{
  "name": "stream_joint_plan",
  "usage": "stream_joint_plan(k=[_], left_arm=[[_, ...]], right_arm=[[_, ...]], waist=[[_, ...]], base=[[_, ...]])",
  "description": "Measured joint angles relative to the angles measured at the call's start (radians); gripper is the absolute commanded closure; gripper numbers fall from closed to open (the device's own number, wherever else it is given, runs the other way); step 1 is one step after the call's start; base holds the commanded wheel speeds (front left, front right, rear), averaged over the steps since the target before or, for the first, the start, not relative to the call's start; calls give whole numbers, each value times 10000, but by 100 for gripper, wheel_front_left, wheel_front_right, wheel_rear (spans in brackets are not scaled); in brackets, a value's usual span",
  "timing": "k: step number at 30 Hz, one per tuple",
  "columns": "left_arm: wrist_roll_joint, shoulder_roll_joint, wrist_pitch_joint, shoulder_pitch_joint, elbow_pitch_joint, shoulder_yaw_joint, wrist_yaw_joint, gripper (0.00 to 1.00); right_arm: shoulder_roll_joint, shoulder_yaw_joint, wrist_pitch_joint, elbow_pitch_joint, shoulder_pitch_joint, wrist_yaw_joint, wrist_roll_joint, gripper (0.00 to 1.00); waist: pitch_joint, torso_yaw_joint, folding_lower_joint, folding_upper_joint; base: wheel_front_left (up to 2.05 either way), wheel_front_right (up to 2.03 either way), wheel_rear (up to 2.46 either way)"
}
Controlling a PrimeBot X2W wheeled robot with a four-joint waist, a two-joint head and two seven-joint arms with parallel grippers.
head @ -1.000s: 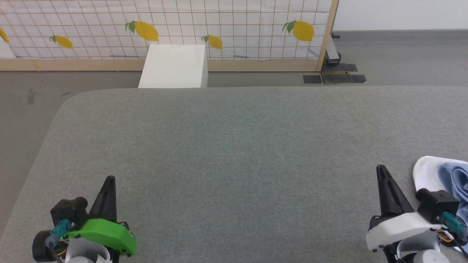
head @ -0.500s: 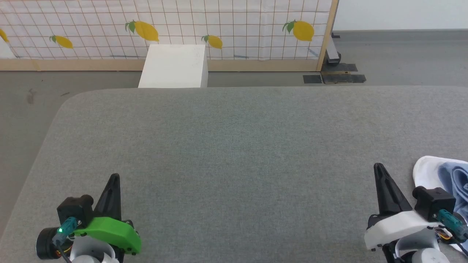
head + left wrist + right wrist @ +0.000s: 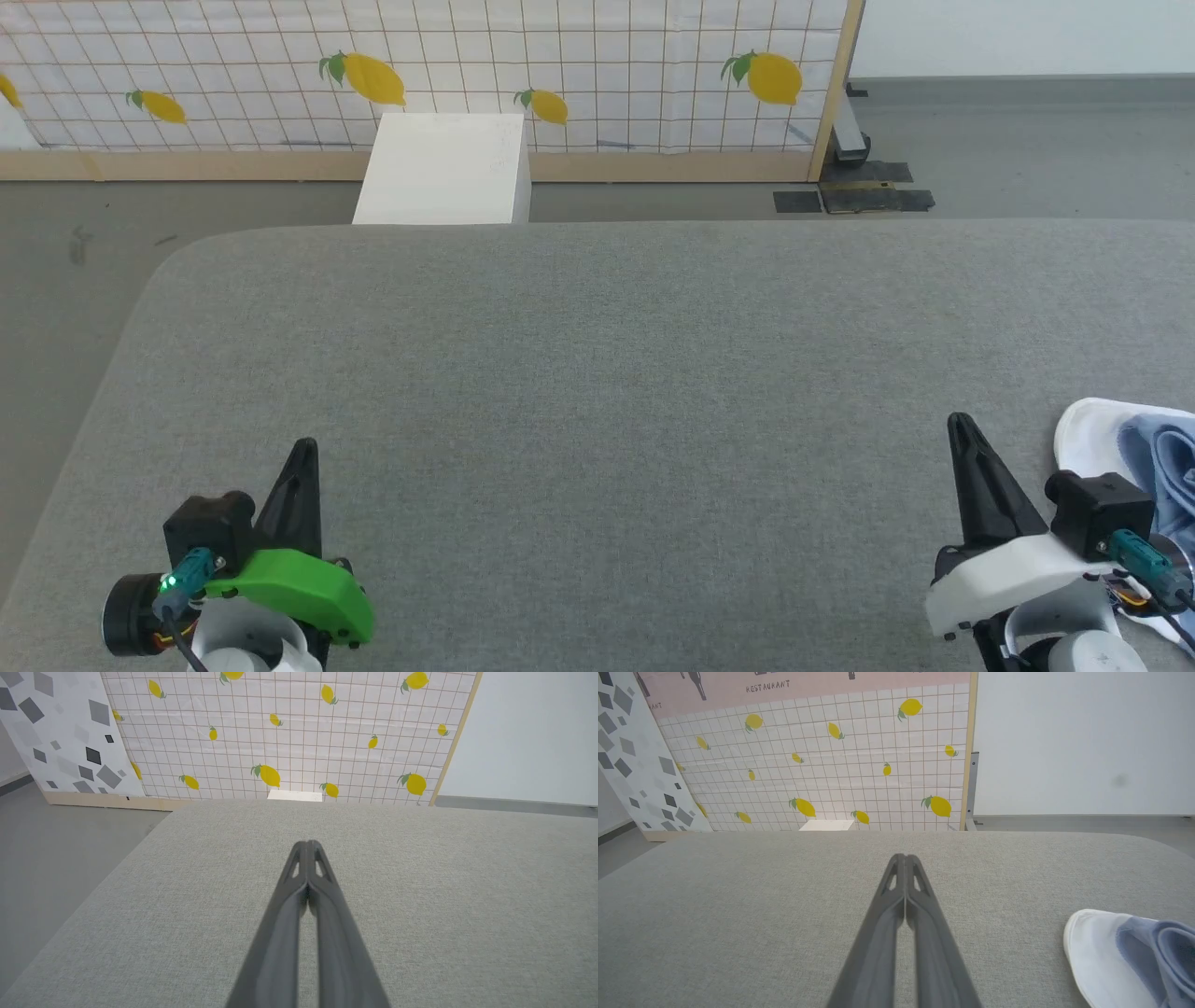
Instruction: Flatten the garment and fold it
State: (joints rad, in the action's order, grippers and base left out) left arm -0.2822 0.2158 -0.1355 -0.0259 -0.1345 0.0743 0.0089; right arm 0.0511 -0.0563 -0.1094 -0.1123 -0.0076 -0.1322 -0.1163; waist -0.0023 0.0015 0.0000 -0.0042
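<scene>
- Work surface: a grey fabric-covered tabletop (image 3: 597,373) with a rounded far-left corner.
- Garment (image 3: 1162,462): lies bunched toward the near edge on the right side of the tabletop and is cut off by the right border of the head view. It is not flattened and not folded.
- Garment detail: a white fabric piece (image 3: 1094,947) faces the middle of the tabletop, with rumpled light blue cloth behind it.
- Right gripper (image 3: 960,425): fingers pressed together along their length in the right wrist view (image 3: 905,857), holding nothing. It stands over the near edge, just beside the garment on its left. Bare grey surface shows between the fingers and the white piece, so there is no contact.
- Left gripper (image 3: 304,448): fingers likewise closed tip to tip in the left wrist view (image 3: 307,844), holding nothing. It sits over the near-left part of the tabletop, well apart from the garment.
- Neither gripper touches the tabletop.
- Surroundings: a white box (image 3: 443,168) stands on the floor just beyond the far edge. Behind it is a lemon-patterned grid panel (image 3: 579,56).
</scene>
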Motion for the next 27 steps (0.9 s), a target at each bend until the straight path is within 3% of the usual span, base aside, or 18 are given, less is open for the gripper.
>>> stream_joint_plan(k=[27], left_arm=[[909, -591, 476, 56, 470, -263, -4, 100]], right_arm=[[0, 196, 389, 378, 0, 0, 403, 100]], waist=[[8, -6, 0, 0]], base=[[0, 0, 0]])
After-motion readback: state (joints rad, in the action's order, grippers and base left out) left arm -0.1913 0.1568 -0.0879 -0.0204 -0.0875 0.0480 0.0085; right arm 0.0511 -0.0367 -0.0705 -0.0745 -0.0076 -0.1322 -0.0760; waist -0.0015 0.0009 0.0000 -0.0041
